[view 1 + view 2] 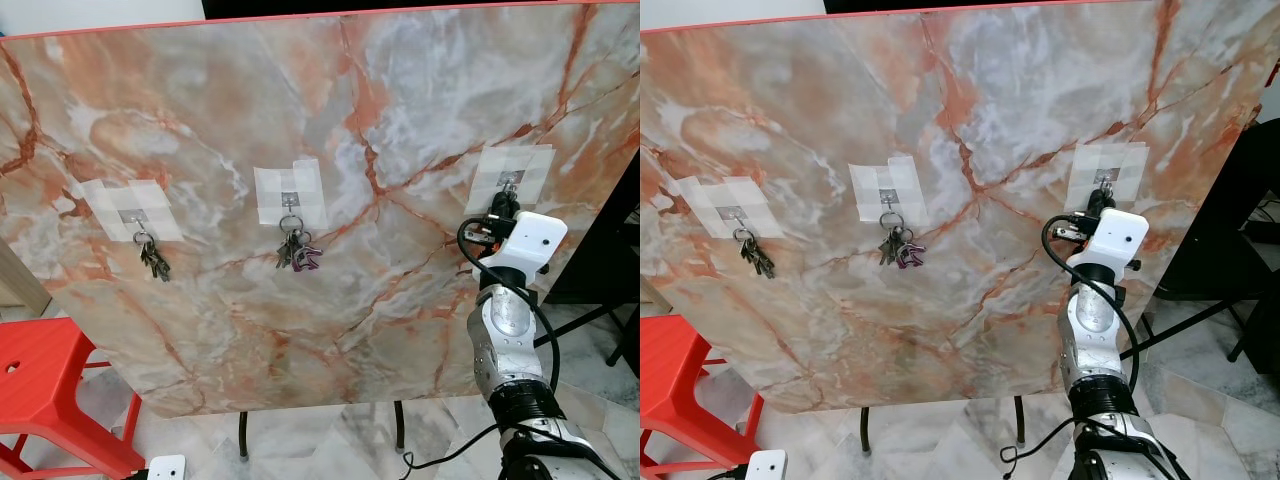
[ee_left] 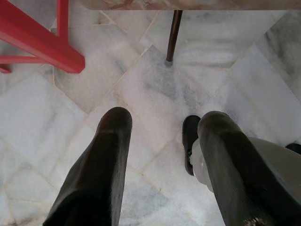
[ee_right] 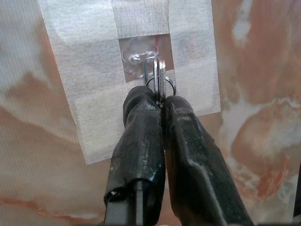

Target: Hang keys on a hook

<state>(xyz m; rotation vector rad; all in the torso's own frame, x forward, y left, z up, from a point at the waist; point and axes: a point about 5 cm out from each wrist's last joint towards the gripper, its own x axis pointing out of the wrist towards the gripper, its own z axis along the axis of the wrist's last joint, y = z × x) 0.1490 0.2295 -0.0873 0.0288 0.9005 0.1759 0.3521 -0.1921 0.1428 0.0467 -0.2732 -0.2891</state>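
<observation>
Board: marble-pattern panel [image 1: 400,110] tilted up on thin dark legs [image 2: 173,30], three taped hook patches across it.
Right gripper [image 3: 160,101]: raised to the right-hand patch, black fingers [image 3: 141,136] pinched together on the keys [image 3: 160,77].
Keys: flat metal blades plus a ring, held edge-on between the fingertips, right at the clear hook [image 3: 137,60]. Ring looks to be touching or looped over the hook, but I can't tell for sure from here (the fingers hide the lower part).
Hook mount: white tape patch [image 1: 515,168] with the clear plastic hook in a small window at its middle.
Middle hook: key bunch [image 1: 297,250] hanging from it, with a purple tag.
Left hook: darker key bunch [image 1: 153,258] hanging from it.
Left gripper [image 2: 164,122]: idle, low by the floor, fingers spread apart, nothing between them; pale marble floor tiles [image 2: 141,84] beneath.
Other: red plastic stool [image 1: 45,385] at the board's lower left, touching nothing.
</observation>
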